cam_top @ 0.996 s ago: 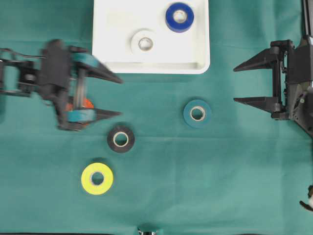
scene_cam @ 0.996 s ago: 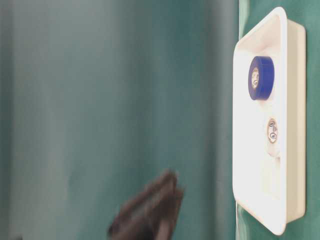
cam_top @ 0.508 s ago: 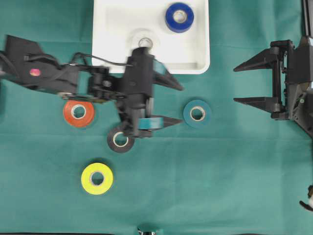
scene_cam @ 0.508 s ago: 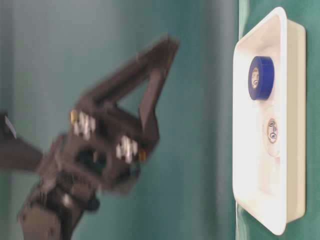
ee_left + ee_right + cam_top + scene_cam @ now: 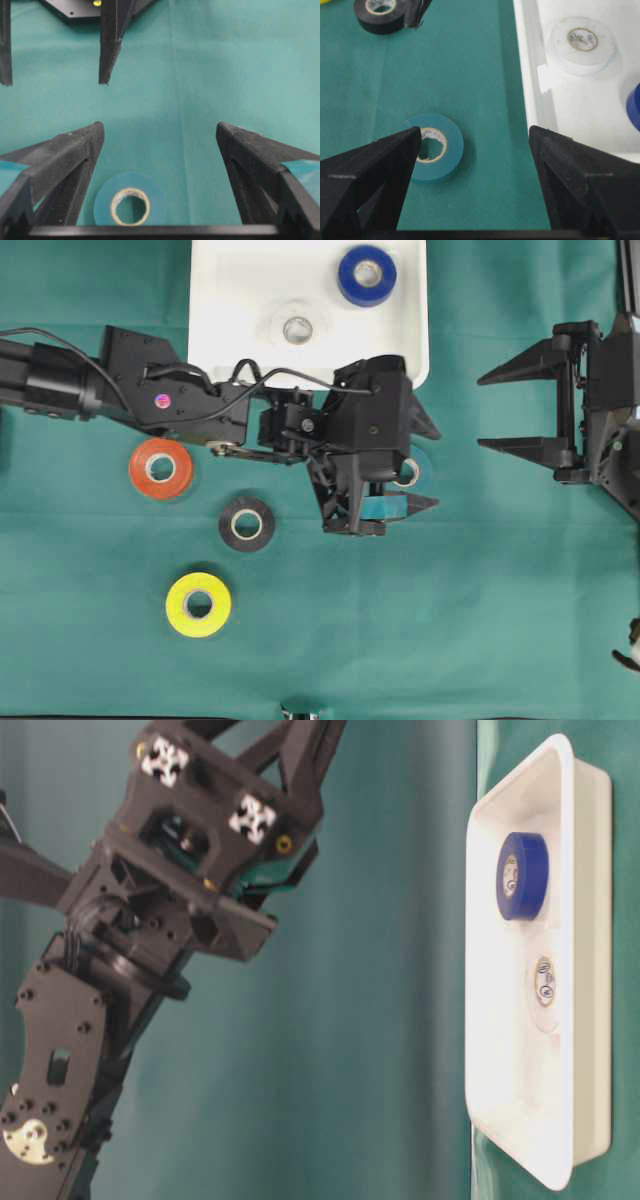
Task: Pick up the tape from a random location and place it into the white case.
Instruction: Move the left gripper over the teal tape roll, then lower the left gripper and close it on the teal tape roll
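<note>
Now stretched far across the bench [image 5: 500,620] from the left, having swept over from beside the orange roll [image 5: 160,467] within the last second. Left gripper [image 5: 422,465] hanging directly above the teal tape [image 5: 130,205], fingers [image 5: 65,155] spread wide and empty, one either side of the roll in the wrist view, nothing clamped. No contact visible yet; roll lying flat on the green cloth, just below the near right corner of the white case [image 5: 230,340], close to its rim but outside it. Already inside the case: a blue roll [image 5: 366,275] and a white roll [image 5: 295,328], lying apart. Black roll [image 5: 246,523] and yellow roll [image 5: 198,604] untouched to the lower left, well apart from the arm's tip. Right gripper [image 5: 515,410] parked at the right edge, motionless over that same second, fingers [image 5: 520,363] likewise parted and holding nothing. Probable meaning: teal tape chosen as the next pick, reach finished or nearly so, with lowering and closing not yet done. Short carry afterwards, given how near the case sits.
</note>
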